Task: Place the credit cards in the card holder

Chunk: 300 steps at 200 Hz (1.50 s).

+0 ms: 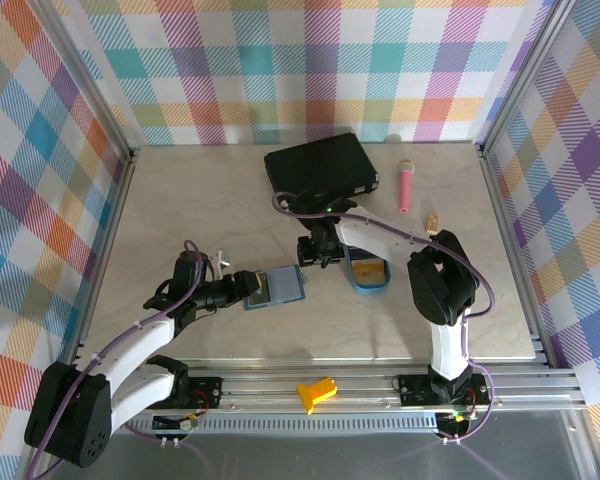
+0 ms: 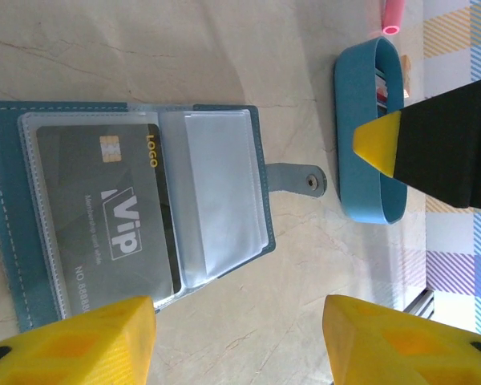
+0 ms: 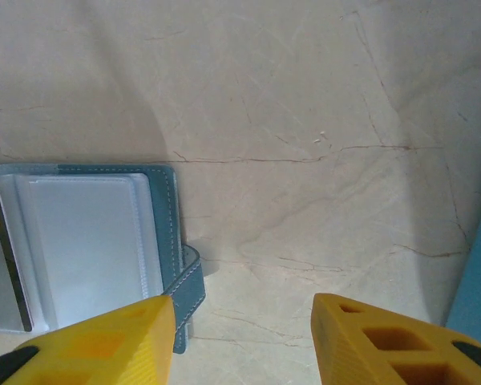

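Card holder (image 1: 280, 286) lies spread open on the pale table, about midway between the two arms, its clear pockets facing up and its clasp tab (image 2: 298, 178) pointing toward the blue oval tray (image 2: 361, 192) just beside it. One grey credit card (image 2: 104, 216) sits in a clear pocket on the left half. The pocket next to it looks empty. An orange card (image 1: 373, 270) rests inside the tray.

The left gripper (image 2: 232, 337) hangs at the holder's edge with its yellow fingers spread and nothing between them. The right gripper (image 3: 240, 337) hovers by the clasp-side corner, between holder and tray, fingers likewise apart over bare tabletop. Farther back sit a black case (image 1: 320, 165) and a pink pen-like object (image 1: 406, 187).
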Motion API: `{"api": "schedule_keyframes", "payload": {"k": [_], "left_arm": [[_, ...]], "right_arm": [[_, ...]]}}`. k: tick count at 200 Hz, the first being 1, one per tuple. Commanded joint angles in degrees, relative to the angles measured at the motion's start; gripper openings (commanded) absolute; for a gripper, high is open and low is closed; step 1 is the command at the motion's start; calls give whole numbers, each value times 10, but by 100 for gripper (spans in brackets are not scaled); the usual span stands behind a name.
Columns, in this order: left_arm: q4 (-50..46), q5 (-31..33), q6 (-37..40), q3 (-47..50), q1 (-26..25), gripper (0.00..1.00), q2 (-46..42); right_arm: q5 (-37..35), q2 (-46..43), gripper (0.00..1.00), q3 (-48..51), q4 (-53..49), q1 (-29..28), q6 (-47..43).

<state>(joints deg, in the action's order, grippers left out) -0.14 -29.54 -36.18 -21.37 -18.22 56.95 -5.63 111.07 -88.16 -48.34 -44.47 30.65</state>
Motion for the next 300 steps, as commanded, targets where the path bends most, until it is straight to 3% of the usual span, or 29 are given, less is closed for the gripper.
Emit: {"api": "schedule_keyframes", "payload": {"k": [1, 72, 148, 190, 214, 229, 300], "left_arm": [[9, -11, 3, -3, -4, 57, 7], [5, -4, 1, 4, -8, 57, 0], [3, -3, 1, 2, -9, 57, 0], [-3, 5, 2, -1, -9, 57, -3], [-10, 14, 3, -3, -9, 56, -6], [-17, 21, 3, -3, -9, 55, -7], [-21, 23, -8, -16, -19, 54, -17]], "right_arm": [[-3, 19, 48, -1, -16, -5, -10], [61, 5, 45, 6, 31, -6, -4], [91, 38, 38, 6, 6, -18, -3], [95, 30, 25, 19, 12, -18, 5], [73, 14, 6, 28, 10, -17, 5], [65, 1, 0, 35, 5, -16, 5], [62, -98, 0, 150, 30, 27, 19]]}}
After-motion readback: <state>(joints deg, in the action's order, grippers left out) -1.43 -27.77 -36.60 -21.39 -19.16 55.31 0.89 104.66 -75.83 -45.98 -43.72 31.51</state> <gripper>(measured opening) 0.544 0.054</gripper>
